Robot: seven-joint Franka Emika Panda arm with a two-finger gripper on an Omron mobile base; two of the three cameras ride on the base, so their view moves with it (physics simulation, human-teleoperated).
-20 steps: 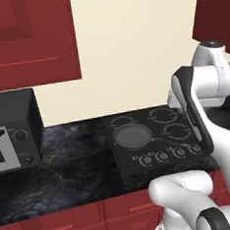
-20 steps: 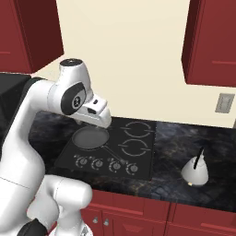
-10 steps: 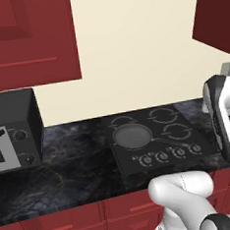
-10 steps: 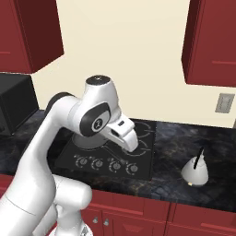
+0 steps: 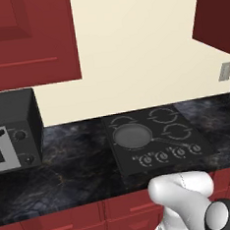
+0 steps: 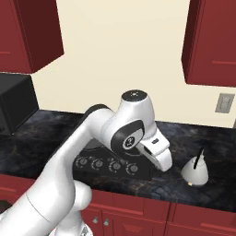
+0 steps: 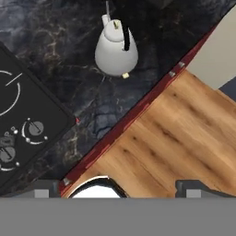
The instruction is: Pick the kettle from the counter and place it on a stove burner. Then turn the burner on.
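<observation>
The off-white kettle (image 6: 194,170) with its thin black handle stands upright on the dark marbled counter (image 6: 216,140), right of the black cooktop (image 5: 188,142). In the hand view the kettle (image 7: 116,54) lies at the top, well ahead of my gripper (image 7: 119,190). The two fingertips stand wide apart at the bottom with nothing between them, so it is open. It hovers over the counter's front edge, apart from the kettle. My arm's wrist (image 6: 157,151) hangs between the cooktop knobs (image 6: 97,163) and the kettle. Bare burners (image 5: 177,130) show on the cooktop's right half.
A flat grey pan (image 5: 132,135) sits on the front left burner. A black microwave (image 5: 12,131) stands at the counter's left end. Red cabinets (image 6: 209,44) hang above, and a wall outlet (image 6: 224,102) is behind the kettle. Wooden floor (image 7: 184,138) lies below the counter edge.
My arm has swung right, from above the cooktop to the counter beside the kettle, and lowered. It has mostly left the left base view. The kettle and pan have not moved.
</observation>
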